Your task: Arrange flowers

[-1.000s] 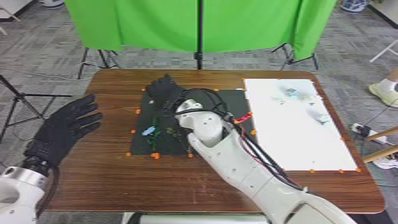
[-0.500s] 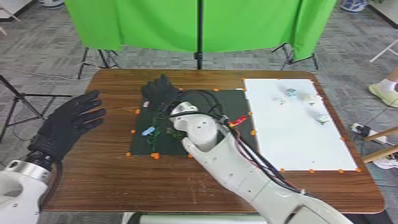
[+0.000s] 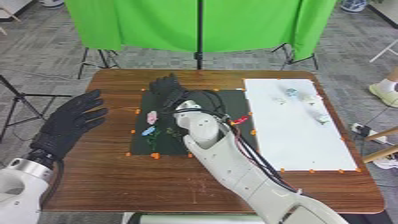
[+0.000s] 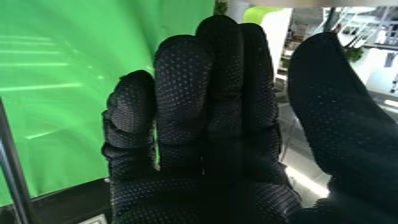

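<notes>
In the head view the right hand (image 3: 167,89) is over the back left part of the dark mat (image 3: 204,148), its fingers straight and holding nothing. In the right wrist view the right hand (image 4: 204,115) has extended fingers, with the thumb apart. Left of the right forearm lie a pink flower (image 3: 152,117) and, nearer the front, a blue flower (image 3: 148,130) with green stems. A red tag (image 3: 241,119) is on the arm's cables, beside the forearm. Small pale blue and white flowers (image 3: 291,92) lie on the white board (image 3: 293,140). The left hand (image 3: 69,119) is at the table's left edge, fingers extended.
Orange markers (image 3: 155,156) edge the mat and the board. A green curtain (image 3: 151,25) hangs behind the brown table (image 3: 115,185). The right forearm crosses the mat diagonally from the front right, with loose black cables along it.
The right hand has shifted slightly left, then back to the right. The pink flower, mostly hidden before, is now uncovered beside it. The left hand has barely moved.
</notes>
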### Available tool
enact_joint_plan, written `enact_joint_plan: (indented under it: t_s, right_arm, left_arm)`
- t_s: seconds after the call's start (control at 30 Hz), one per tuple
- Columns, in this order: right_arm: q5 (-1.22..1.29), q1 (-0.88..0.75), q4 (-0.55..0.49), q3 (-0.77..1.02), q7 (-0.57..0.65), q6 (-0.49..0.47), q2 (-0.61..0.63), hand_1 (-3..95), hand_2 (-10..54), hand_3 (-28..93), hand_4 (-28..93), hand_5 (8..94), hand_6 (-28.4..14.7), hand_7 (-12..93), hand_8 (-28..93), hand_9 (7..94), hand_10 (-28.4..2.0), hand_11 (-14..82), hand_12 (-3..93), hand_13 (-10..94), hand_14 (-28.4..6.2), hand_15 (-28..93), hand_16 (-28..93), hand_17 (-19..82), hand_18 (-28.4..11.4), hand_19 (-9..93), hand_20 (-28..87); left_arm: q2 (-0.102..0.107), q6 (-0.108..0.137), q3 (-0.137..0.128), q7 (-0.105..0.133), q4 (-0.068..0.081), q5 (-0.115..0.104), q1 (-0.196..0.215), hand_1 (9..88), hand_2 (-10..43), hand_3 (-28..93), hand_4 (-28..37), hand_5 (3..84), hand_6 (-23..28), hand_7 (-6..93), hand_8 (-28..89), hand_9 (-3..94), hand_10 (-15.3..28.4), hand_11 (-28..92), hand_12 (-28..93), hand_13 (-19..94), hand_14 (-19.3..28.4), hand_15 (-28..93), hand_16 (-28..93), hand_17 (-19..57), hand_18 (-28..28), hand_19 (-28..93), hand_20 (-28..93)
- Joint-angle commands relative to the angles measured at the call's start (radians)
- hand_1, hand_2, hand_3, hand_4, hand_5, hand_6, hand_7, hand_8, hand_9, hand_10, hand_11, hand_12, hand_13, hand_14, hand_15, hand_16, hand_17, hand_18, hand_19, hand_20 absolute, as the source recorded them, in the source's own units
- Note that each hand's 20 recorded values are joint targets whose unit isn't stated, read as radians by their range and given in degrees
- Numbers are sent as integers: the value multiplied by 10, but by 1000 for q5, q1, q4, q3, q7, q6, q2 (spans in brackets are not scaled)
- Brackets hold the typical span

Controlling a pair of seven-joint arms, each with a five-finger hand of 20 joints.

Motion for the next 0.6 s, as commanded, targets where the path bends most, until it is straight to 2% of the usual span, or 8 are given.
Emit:
enact_joint_plan:
  t_s: [0.03, 0.07, 0.13, 0.23, 0.33, 0.37, 0.4, 0.6]
  right_arm:
    - [-53, 10, -70, -57, 8, 8, 16, 382, -89, 817, -283, 630, 10, 488, -178, 759, -53, 306, 372, 697, -32, 620, 271, 317, -165, 825, 404]
    - [-24, 15, -93, -66, 14, -5, 29, 376, -88, 820, -283, 628, 11, 484, -178, 755, -54, 310, 370, 696, -32, 620, 271, 316, -165, 825, 404]
    - [46, 30, -136, -80, 11, -25, 55, 351, -84, 842, -283, 617, 12, 446, -168, 729, -60, 335, 343, 680, -35, 628, 270, 310, -165, 823, 406]
    - [110, 22, -226, -67, -41, -84, 98, 327, -81, 870, -283, 603, 12, 410, -177, 690, -70, 366, 310, 653, -44, 644, 260, 298, -167, 819, 408]
    - [168, 6, -316, -63, -66, -137, 147, 299, -73, 904, -282, 562, 4, 381, -250, 612, -88, 420, 250, 588, -55, 668, 232, 267, -163, 796, 404]
    - [172, -2, -344, -55, -85, -149, 159, 293, -73, 910, -282, 544, 2, 379, -256, 588, -91, 428, 238, 564, -60, 672, 226, 254, -162, 784, 402]
    - [173, -16, -372, -44, -103, -172, 174, 286, -73, 909, -282, 525, 0, 378, -258, 565, -94, 432, 231, 542, -59, 670, 218, 243, -163, 771, 401]
    - [166, -67, -502, -20, -161, -270, 272, 268, -69, 918, -282, 455, -8, 370, -257, 475, -99, 434, 224, 457, -60, 641, 188, 202, -166, 712, 382]
  left_arm:
    - [-13, -5, -6, -1, 1, -3, 27, 267, -6, 719, -274, 289, 30, 234, -132, 202, 101, 291, 125, 150, 129, 443, -34, -98, 196, 469, 92]
    - [-20, -6, -10, -4, 0, -2, 32, 267, -6, 719, -274, 289, 29, 234, -132, 202, 101, 291, 125, 150, 129, 443, -34, -98, 196, 469, 92]
    - [-37, -4, -23, 10, -6, 1, 58, 267, -6, 720, -274, 289, 29, 233, -132, 202, 101, 291, 125, 150, 129, 444, -34, -98, 196, 469, 92]
    - [-77, 13, -60, 32, -22, -1, 124, 267, -6, 719, -274, 288, 30, 234, -131, 202, 101, 291, 125, 150, 129, 444, -34, -98, 196, 469, 92]
    - [-112, 39, -94, 33, -33, -10, 182, 266, -6, 719, -273, 286, 28, 233, -131, 202, 101, 292, 126, 150, 129, 444, -34, -98, 196, 468, 92]
    - [-119, 39, -100, 42, -37, -9, 198, 266, -7, 718, -273, 285, 28, 234, -131, 202, 101, 291, 126, 150, 129, 444, -34, -98, 196, 469, 92]
    - [-128, 34, -107, 31, -39, -5, 204, 266, -7, 718, -273, 284, 27, 235, -131, 202, 101, 291, 126, 150, 129, 444, -34, -98, 196, 469, 92]
    - [-143, 25, -114, 37, -51, -1, 222, 266, -8, 719, -273, 283, 27, 235, -132, 202, 100, 290, 126, 150, 129, 443, -34, -98, 196, 469, 92]
